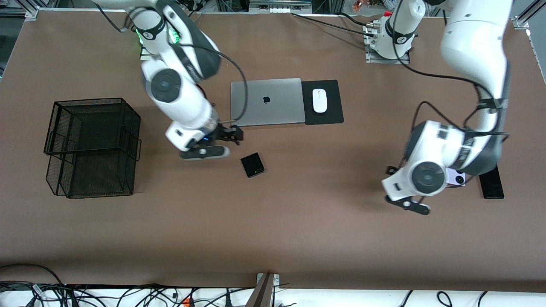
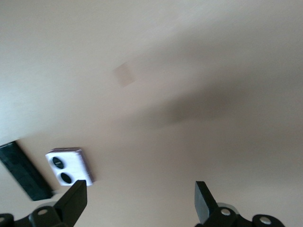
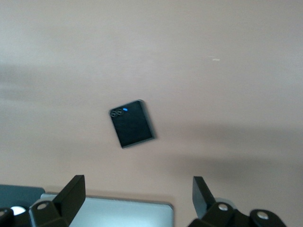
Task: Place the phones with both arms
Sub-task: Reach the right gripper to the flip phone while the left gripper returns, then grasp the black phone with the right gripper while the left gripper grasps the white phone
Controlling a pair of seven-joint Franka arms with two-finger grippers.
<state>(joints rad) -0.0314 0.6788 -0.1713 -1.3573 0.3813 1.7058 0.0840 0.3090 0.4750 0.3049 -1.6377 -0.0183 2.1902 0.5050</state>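
A small square black folded phone (image 1: pixel 252 165) (image 3: pixel 131 123) lies on the brown table, nearer the front camera than the laptop. My right gripper (image 1: pixel 230 133) (image 3: pixel 137 198) hangs open and empty over the laptop's near edge, short of that phone. At the left arm's end lie a lilac-white phone with two black circles (image 1: pixel 457 178) (image 2: pixel 69 165) and, beside it, a long black slab phone (image 1: pixel 491 183) (image 2: pixel 23 170). My left gripper (image 2: pixel 139 203) is open and empty over bare table next to the lilac phone. In the front view the left arm's wrist covers part of that phone.
A black wire basket (image 1: pixel 91 147) stands at the right arm's end of the table. A shut silver laptop (image 1: pixel 266 101) (image 3: pixel 104 213) lies mid-table, with a white mouse (image 1: pixel 319 100) on a black pad (image 1: pixel 335 106) beside it.
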